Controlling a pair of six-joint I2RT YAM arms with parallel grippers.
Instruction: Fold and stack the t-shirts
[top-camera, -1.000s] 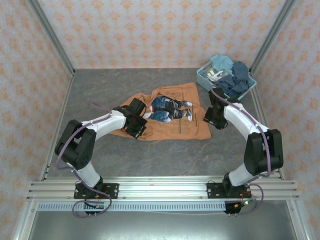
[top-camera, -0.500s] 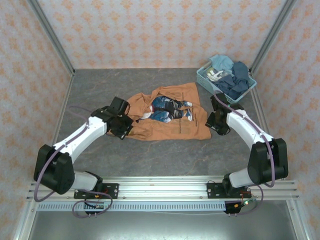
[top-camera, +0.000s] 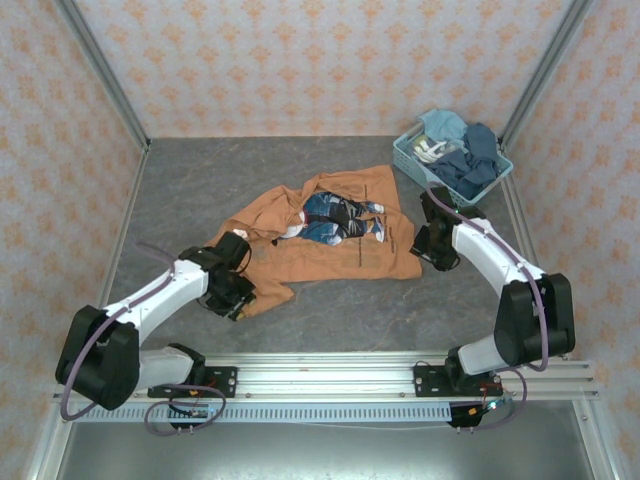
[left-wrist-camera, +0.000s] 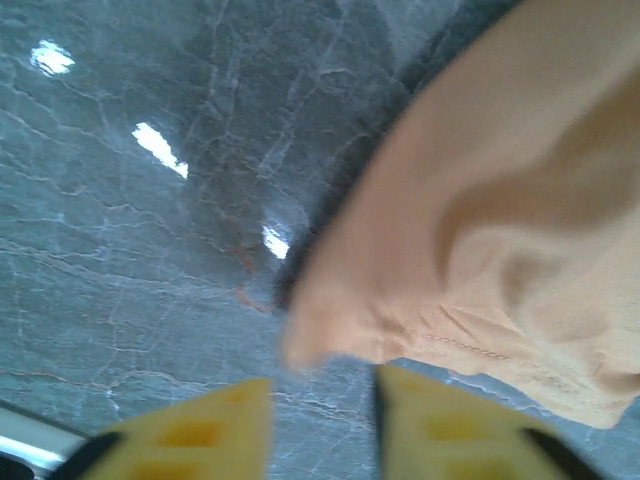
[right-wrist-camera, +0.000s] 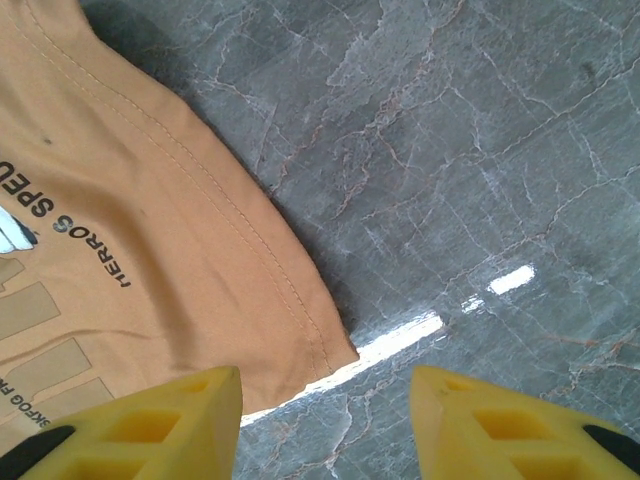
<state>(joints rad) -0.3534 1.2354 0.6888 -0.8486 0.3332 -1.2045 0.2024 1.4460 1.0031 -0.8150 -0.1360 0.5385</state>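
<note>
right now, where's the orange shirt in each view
top external: shirt spread mid-table, print up.
left wrist: shirt upper right, its blurred edge just above the gap between the pincers.
right wrist: shirt on the left, its corner ending between the pincers.
shared landmark: the grey marbled table under it.
</note>
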